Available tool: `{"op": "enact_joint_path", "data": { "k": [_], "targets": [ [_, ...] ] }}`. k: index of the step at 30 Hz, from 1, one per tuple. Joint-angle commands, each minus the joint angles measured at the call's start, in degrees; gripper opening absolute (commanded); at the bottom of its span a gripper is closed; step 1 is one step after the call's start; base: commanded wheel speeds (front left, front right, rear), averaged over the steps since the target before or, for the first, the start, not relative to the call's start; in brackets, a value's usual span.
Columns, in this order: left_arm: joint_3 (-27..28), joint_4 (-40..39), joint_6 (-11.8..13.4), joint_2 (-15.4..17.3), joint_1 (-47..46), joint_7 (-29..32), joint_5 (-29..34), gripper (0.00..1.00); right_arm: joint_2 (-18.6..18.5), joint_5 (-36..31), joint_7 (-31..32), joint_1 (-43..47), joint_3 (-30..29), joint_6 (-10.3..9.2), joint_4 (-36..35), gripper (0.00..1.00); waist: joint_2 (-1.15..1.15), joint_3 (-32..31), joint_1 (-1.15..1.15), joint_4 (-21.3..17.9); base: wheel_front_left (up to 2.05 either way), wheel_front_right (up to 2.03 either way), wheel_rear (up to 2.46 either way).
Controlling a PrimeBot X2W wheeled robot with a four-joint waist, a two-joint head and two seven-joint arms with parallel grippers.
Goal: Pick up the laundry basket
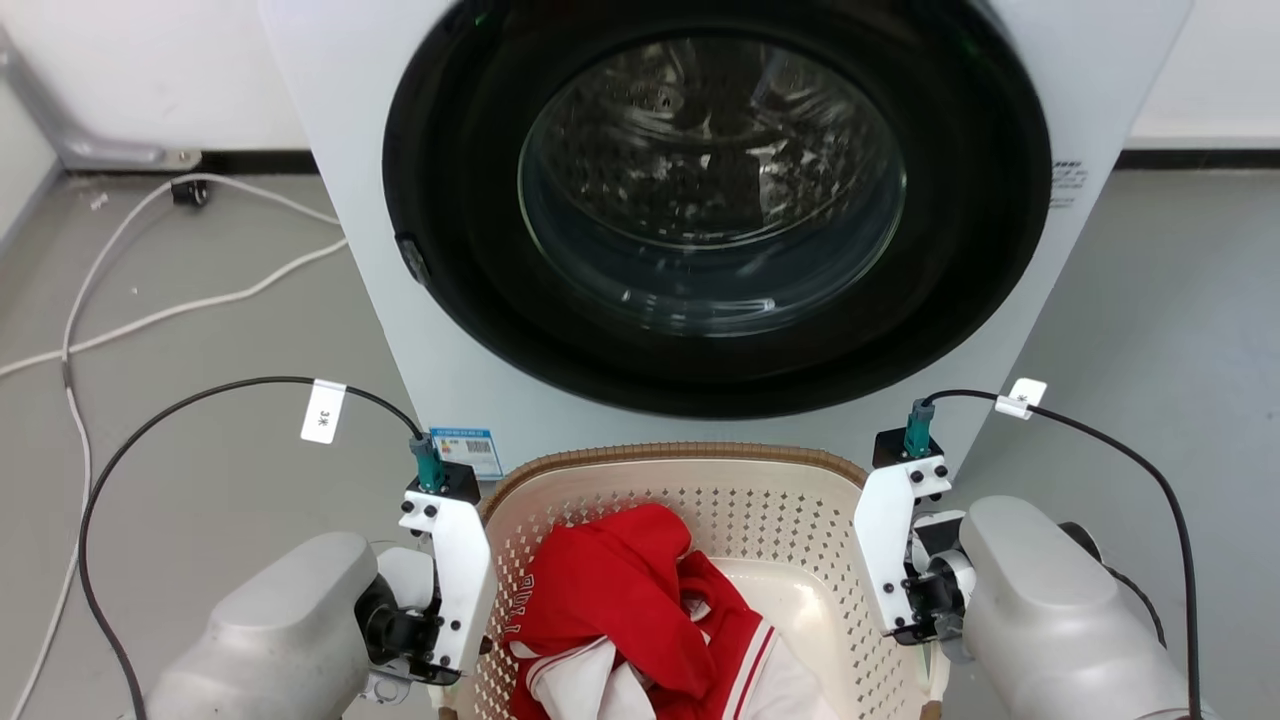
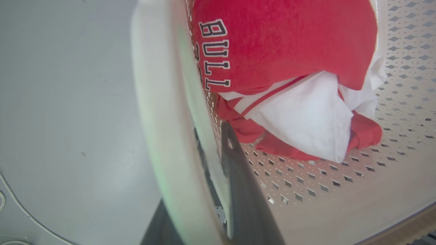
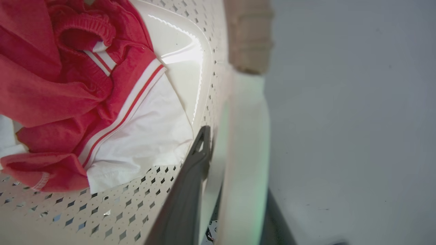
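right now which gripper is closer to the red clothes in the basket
The left gripper: the red clothes lie heaped against its side of the laundry basket, while bare basket floor shows by the right gripper.

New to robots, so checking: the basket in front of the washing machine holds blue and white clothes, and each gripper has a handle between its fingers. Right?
Not blue: the clothes are red and white, per the head view. The rest holds: the basket sits before the washing machine, and the left gripper and right gripper each have a handle between their fingers.
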Motion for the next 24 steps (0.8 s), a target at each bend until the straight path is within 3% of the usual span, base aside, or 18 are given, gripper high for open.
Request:
{"op": "enact_joint_path", "data": {
  "k": [1,24],
  "targets": [
    [-0.7,0.8,0.1,2.6,0.4,1.1,0.5,0.00,-2.5,0.2,0.7,0.6,0.9,0.00,-0.3,0.00,0.00,-1.4,0.02,-0.4,0.00,0.00,0.00],
    [-2.0,1.4,0.0,2.5,2.4,7.9,-3.0,0.00,-2.4,7.3,5.6,1.2,6.4,0.08,-2.1,0.00,0.00,-4.1,0.02,-1.3,0.00,0.00,0.00]
  ]
}}
